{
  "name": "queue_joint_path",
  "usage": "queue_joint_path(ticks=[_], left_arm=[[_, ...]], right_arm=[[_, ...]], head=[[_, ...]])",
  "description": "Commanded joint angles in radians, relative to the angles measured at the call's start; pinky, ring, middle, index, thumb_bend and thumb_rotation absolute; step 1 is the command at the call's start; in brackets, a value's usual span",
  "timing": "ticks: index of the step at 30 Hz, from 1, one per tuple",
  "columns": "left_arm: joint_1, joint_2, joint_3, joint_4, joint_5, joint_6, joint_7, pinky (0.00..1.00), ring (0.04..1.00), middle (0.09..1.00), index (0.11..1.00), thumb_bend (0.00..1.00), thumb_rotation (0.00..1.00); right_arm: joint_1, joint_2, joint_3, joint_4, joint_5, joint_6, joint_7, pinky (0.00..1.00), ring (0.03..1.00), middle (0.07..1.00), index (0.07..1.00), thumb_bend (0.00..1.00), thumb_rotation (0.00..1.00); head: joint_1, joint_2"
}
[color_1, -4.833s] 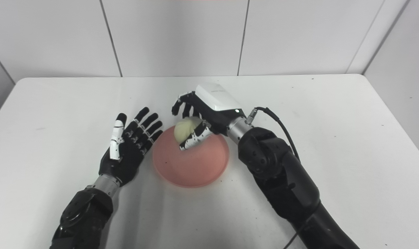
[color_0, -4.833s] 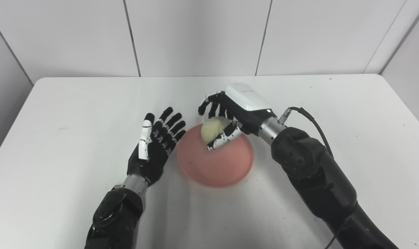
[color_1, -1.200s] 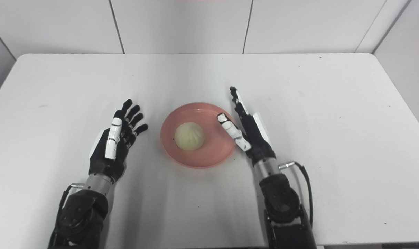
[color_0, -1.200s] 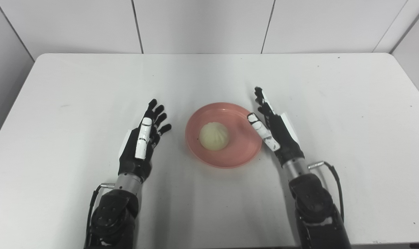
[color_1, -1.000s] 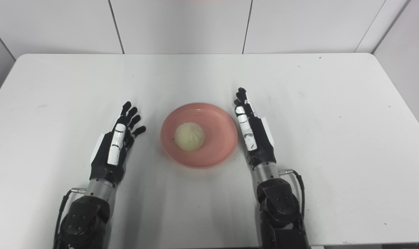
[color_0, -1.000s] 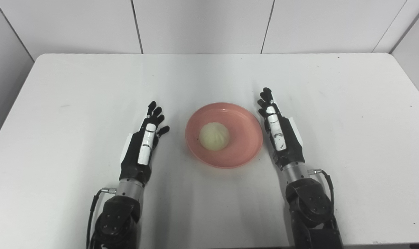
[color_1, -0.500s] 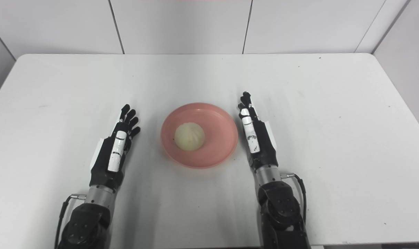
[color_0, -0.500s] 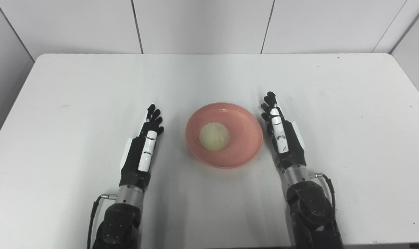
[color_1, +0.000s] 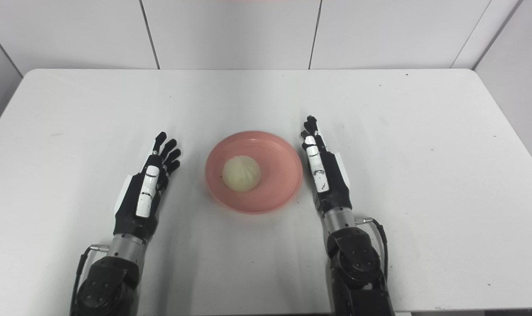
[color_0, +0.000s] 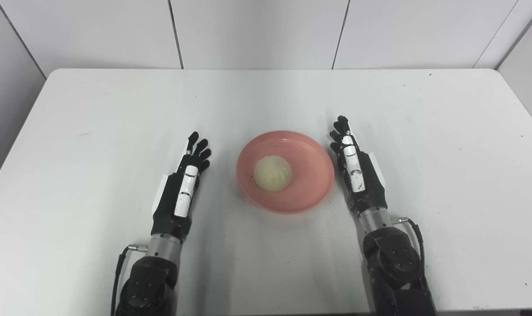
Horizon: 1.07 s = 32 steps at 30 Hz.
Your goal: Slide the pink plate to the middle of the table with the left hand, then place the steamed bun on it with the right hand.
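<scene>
Round pale steamed bun [color_0: 272, 173] sits left of centre in shallow pink plate [color_0: 312, 189], mid-frame on white counter [color_0: 95, 109] | my left hand [color_0: 181, 193], right hand [color_0: 358, 175] flank it, fingers straight, holding nothing | parked clear, task looks complete.

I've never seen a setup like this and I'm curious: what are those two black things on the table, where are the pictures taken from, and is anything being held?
They are the two arms of a humanoid robot. Both pictures come from cameras side by side on its head, looking down at a white table. In the middle lies a pink plate with a steamed bun resting on it. The left robot hand and the right robot hand sit on either side of the plate, fingers straight, open. Neither holds anything.
</scene>
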Motion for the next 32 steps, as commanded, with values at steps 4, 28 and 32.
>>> queue_joint_path(ticks=[4,28,32], left_arm=[[0.01,0.015,0.012,0.041,-0.004,0.008,-0.002,0.96,0.957,0.973,0.981,0.6,1.0],[0.006,0.019,0.012,0.03,0.012,0.03,0.004,0.95,0.95,0.968,0.974,0.6,1.0],[0.007,0.019,0.013,0.027,0.012,0.035,0.002,0.95,0.95,0.968,0.975,0.59,1.0]], right_arm=[[-0.015,0.004,0.0,-0.02,0.017,0.024,-0.007,1.0,1.0,1.0,1.0,0.29,1.0],[-0.015,-0.007,0.014,-0.032,-0.009,0.041,-0.022,1.0,1.0,1.0,1.0,0.28,1.0],[-0.014,-0.007,0.016,-0.036,0.002,0.048,-0.019,1.0,1.0,1.0,1.0,0.27,1.0]], head=[[-0.001,0.003],[0.001,0.003],[0.0,0.002]])
